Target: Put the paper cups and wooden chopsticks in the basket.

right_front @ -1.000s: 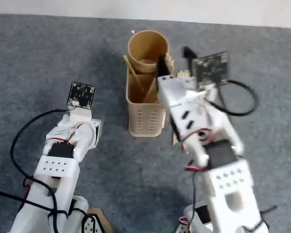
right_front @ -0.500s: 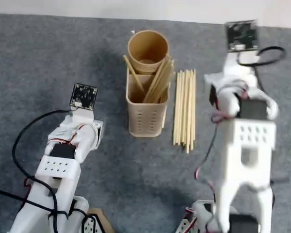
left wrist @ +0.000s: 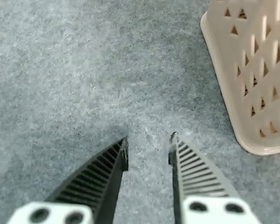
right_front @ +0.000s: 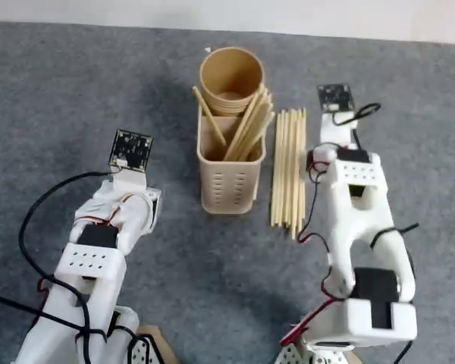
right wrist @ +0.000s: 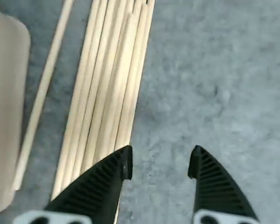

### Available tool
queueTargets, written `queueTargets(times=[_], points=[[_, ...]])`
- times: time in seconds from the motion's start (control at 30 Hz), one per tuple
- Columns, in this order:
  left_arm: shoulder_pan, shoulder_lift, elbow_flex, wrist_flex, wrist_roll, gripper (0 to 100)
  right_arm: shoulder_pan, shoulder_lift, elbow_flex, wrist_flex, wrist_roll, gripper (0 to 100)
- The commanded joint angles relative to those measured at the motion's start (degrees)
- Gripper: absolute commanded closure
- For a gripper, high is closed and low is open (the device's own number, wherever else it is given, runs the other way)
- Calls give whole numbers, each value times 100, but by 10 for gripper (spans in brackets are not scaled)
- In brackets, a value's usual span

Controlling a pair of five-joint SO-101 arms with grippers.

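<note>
The right tool (right wrist: 161, 155) has drawn back toward its base and hangs wide and empty just beside the loose chopsticks (right_front: 288, 167) on the carpet (right_front: 76, 91). The left tool (left wrist: 148, 141), narrowly parted and empty, stays near the basket (right_front: 227, 189), which holds the paper cups (right_front: 231, 72) and other chopsticks (right_front: 250, 125).

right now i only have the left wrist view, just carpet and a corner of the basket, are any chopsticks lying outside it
Observer: Yes. A bundle of loose chopsticks lies flat on the carpet just to the right of the basket, running alongside it.
Operator: has the right gripper got hold of them
Observer: No. The right gripper is open with nothing between its fingers; one finger sits over the bundle's outer edge, the other over bare carpet.
Operator: ok and the cup
Observer: A paper cup stands upright at the basket's far end, and several other chopsticks lean in the basket next to it.
</note>
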Motion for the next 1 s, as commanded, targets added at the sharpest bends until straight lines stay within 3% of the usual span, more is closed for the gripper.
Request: queueTargets(times=[0.0, 0.5, 0.97], points=[[66, -92, -22, -88, -62, 829, -4, 171, 22, -303, 62, 789], [66, -92, -22, -88, -62, 829, -382, 382, 31, -312, 44, 789], [66, -92, -22, -88, -62, 829, 101, 1015, -22, -321, 62, 789]])
